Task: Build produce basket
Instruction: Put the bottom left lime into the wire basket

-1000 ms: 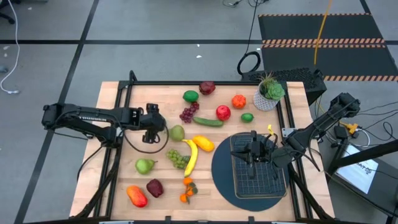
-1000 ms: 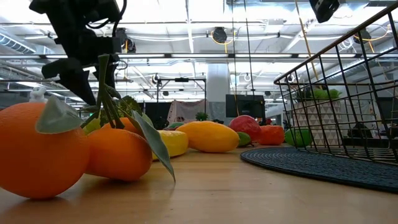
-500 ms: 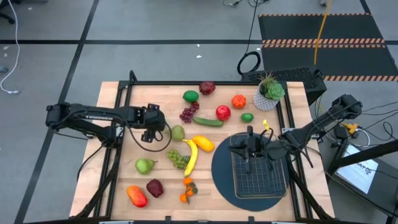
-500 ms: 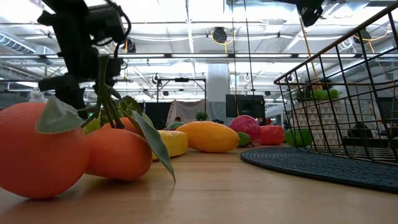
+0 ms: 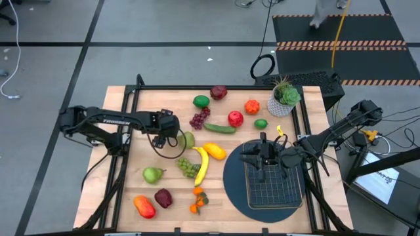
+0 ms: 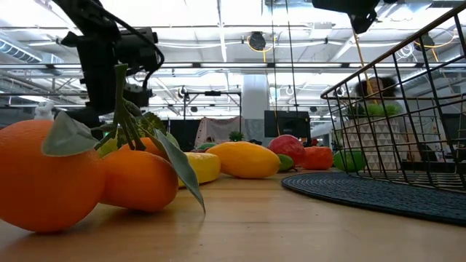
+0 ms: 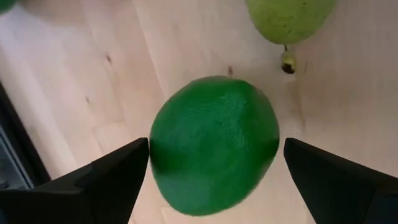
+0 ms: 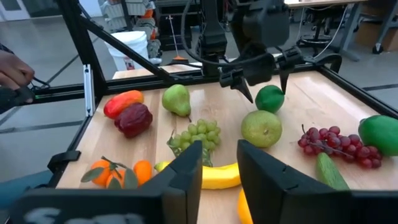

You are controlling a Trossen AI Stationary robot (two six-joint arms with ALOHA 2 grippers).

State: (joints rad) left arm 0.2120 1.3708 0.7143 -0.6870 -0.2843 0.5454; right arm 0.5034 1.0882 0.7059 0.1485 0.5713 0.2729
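From the high view my left gripper [image 5: 172,133] hangs over a lime [image 5: 177,134] just left of the pear [image 5: 188,139], mid-table, while the basket [image 5: 272,176] sits near right with the right gripper [image 5: 261,155] over it. Left wrist view shows the fingers [image 7: 115,177] spread wide either side of the lime [image 7: 214,144], not touching. I'd guess light, hard, slick plastic, so pinch across its widest middle. Right wrist view: that gripper's fingers [image 8: 183,171] are parted, holding nothing.
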